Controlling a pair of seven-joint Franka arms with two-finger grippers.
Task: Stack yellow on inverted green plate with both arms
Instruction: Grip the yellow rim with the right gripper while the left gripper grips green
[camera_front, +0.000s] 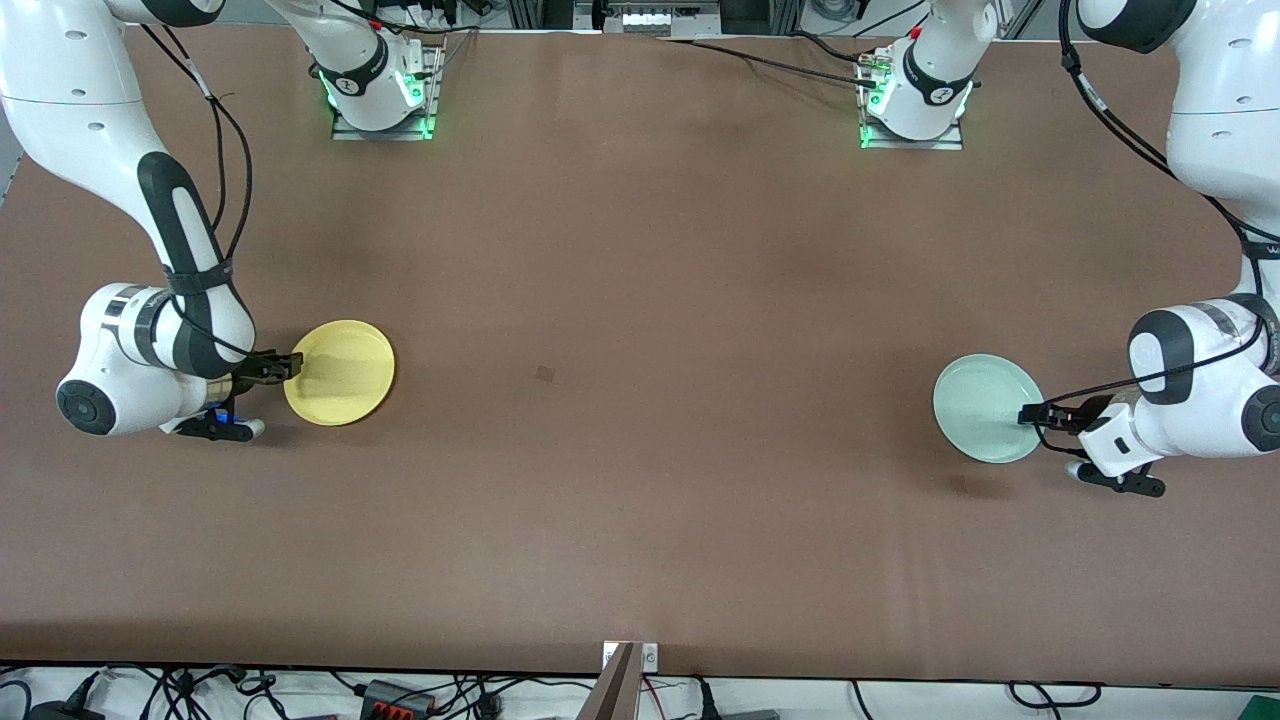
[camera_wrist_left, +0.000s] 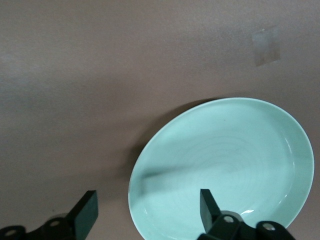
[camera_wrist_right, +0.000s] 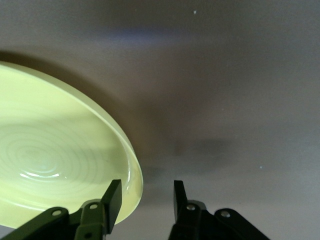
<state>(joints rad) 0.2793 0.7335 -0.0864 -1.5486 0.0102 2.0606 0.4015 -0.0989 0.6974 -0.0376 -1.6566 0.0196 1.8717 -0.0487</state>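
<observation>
The yellow plate lies rim up on the brown table toward the right arm's end. My right gripper is open at its edge. In the right wrist view one finger is over the yellow plate's inside and the other is outside, with the rim between them. The green plate lies rim up toward the left arm's end. My left gripper is open at its edge. In the left wrist view the gripper straddles the green plate's rim, with neither finger touching it.
The two plates are far apart, with brown tabletop between them and a small dark mark near the middle. The arm bases stand along the edge farthest from the front camera. Cables lie along the nearest edge.
</observation>
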